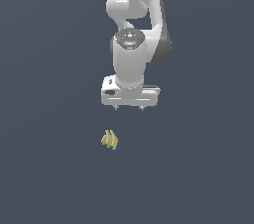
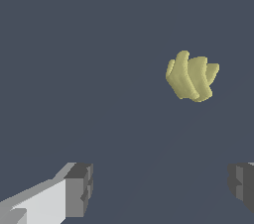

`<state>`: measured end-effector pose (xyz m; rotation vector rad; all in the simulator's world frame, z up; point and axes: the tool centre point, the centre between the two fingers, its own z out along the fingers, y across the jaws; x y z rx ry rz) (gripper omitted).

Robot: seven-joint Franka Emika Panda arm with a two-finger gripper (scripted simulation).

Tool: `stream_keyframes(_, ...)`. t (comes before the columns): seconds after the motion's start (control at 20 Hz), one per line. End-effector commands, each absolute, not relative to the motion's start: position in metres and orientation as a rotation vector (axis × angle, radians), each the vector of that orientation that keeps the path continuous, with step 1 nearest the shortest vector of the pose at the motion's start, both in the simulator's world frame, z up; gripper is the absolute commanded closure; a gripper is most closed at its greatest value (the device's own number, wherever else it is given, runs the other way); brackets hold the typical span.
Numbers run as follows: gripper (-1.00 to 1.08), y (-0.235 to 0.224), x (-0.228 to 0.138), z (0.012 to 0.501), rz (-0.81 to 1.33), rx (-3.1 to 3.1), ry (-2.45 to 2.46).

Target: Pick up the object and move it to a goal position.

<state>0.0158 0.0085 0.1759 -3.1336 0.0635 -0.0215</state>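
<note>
- Open and empty: gripper [image 1: 129, 108] with both dark-padded fingers [image 2: 79, 188] spread wide in the wrist view, bare floor showing across the gap between them.
- Pointing straight down in the exterior view, two short fingertips barely showing under the white hand.
- Resting alone on the plain dark floor [image 1: 54, 178]: the object [image 1: 109, 140], a tiny pale-yellow bunch of curved lobes, far smaller than the hand above it.
- Decisive relation: bunch not between the fingers. Offset toward the exterior view's left of the gripper's midline and nearer the camera, well apart from the fingertips and clearly lower.
- Same story in the wrist view: the object [image 2: 191, 76] clear of the gap, ahead of the fingertips and closer to one finger than the other.
- Orientation of the bunch: lobes side by side like a fan, tips flaring one way and joined at the opposite end. No strongly dominant long axis, outline nearly as wide as tall; true lie of the curve against the floor too small to settle.
- Judged stage: approach only, nothing grasped, no goal marker visible in either view.
- Judged need: sideways shift to centre the gap over the bunch, then descent, fingers closing across the fan's narrower dimension.
- Judged risk: rounded little lobes skidding off a pad if caught off-centre.
</note>
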Motion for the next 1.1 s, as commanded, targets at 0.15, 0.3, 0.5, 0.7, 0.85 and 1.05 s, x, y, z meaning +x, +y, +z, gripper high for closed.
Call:
stream_keyframes(0.15, -0.92, -0.008, 0.035, 0.160, -0.016, -3.128, 0.174)
stream_keyframes(0.3, -0.92, -0.021, 0.049, 0.147, -0.012, -3.123, 0.256)
stream_keyframes(0.5, -0.92, -0.040, 0.066, 0.127, -0.007, -3.113, 0.373)
stream_keyframes(0.7, -0.92, -0.055, 0.079, 0.110, -0.004, -3.103, 0.462)
stream_keyframes(0.85, -0.92, -0.063, 0.085, 0.101, -0.002, -3.098, 0.509)
stream_keyframes(1.05, -0.92, -0.070, 0.089, 0.093, 0.000, -3.093, 0.549)
